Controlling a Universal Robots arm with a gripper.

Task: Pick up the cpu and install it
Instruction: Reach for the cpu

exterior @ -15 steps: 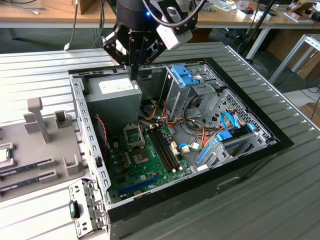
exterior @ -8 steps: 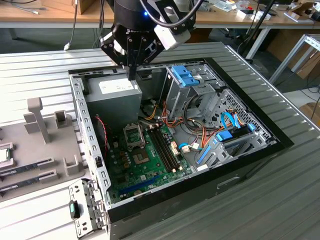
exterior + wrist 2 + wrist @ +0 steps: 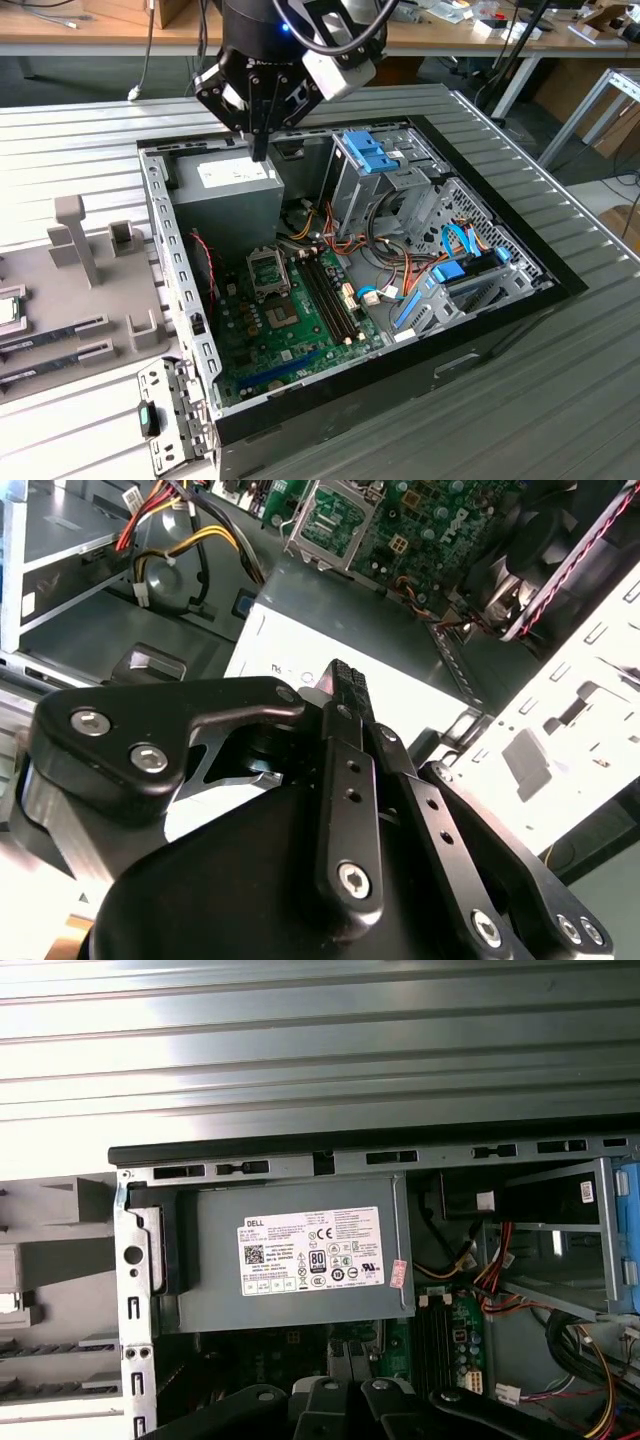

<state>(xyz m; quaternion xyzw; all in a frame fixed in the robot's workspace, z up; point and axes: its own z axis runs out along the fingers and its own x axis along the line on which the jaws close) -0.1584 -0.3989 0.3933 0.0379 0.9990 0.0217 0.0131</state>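
While the jaws hang pressed together right over the power supply (image 3: 225, 205), nothing in them, the cpu (image 3: 8, 309) sits well away from it toward the exterior view's left, on the grey tray (image 3: 60, 300).

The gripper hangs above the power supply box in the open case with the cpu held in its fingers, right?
Not quite. The gripper does hang above the power supply box, but its shut fingers hold nothing: the exterior view shows the cpu lying on the grey fixture at that view's left edge.
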